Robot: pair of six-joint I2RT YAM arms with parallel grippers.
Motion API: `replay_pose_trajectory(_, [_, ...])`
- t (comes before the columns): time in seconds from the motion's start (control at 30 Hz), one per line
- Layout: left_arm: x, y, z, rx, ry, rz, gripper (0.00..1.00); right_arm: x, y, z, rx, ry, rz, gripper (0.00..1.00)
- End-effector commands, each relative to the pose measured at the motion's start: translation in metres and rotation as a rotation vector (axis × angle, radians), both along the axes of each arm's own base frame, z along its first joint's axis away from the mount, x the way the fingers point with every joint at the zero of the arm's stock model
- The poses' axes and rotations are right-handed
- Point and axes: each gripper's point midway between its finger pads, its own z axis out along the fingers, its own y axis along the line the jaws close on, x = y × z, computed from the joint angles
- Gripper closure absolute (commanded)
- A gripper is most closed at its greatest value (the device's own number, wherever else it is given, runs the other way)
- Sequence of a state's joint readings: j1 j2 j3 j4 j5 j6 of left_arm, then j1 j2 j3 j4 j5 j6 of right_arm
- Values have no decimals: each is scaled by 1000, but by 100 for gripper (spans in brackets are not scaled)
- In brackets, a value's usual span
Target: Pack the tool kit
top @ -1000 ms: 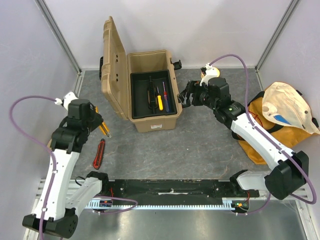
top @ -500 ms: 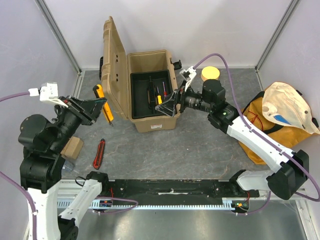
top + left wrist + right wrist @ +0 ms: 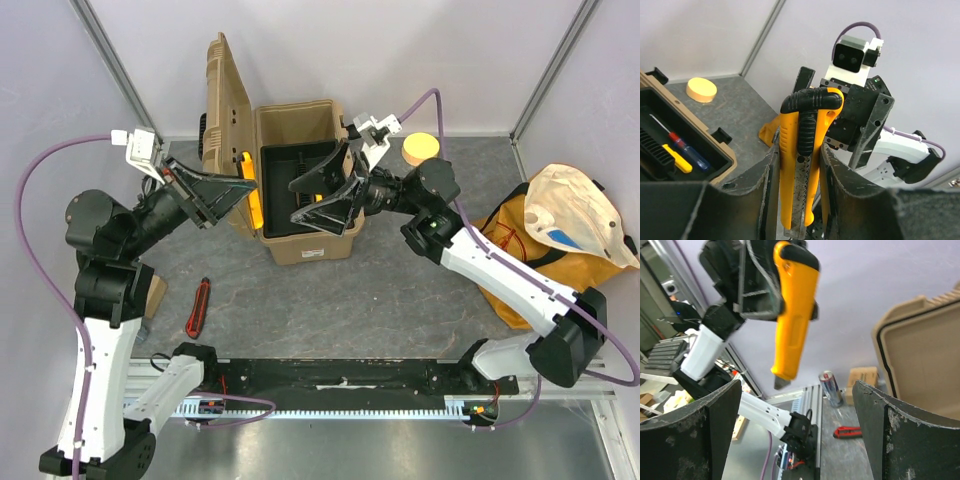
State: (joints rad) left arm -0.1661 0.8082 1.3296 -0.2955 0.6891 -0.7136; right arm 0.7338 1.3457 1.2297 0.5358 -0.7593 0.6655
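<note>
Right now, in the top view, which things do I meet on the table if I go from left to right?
Red cutter → toolbox → yellow disc → bag. The held yellow knife overlaps the toolbox, so I leave it out.

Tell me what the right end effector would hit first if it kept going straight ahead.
Probably the yellow utility knife gripped in the left end effector, dead ahead of the open right end effector; depth is unclear.
</note>
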Motion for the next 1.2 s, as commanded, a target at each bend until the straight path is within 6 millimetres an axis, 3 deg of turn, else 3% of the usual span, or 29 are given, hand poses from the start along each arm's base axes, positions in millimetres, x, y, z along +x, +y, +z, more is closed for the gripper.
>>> replay_pose_trajectory(0.0, [-18,-10,22,-56,-61,-112,98,-23,7,43,113,-80,102,2])
replay_pose_trajectory(0.37, [-17,-12,17,-59,-42,-128,98,-25,49,40,85,-42,120,6])
replay_pose_trajectory(0.67, [-6,-10,10,-57,-11,-95,98,-26,63,33,32,-28,135,37])
replay_pose_trajectory(0.77, [-3,-10,9,-57,-2,-84,98,-25,64,32,21,-29,134,55])
replay_pose_trajectory(0.83, [-1,-9,7,-55,5,-70,90,-20,66,30,6,-17,112,65])
replay_pose_trajectory(0.93, [3,-6,4,-47,15,-37,79,-6,70,23,-37,-4,38,72])
replay_pose_trajectory(1.07, [8,1,-3,-13,27,28,57,19,70,13,-98,9,-102,79])
replay_pose_trajectory(1.17, [14,12,-6,33,28,112,50,38,64,9,-130,31,-223,81])
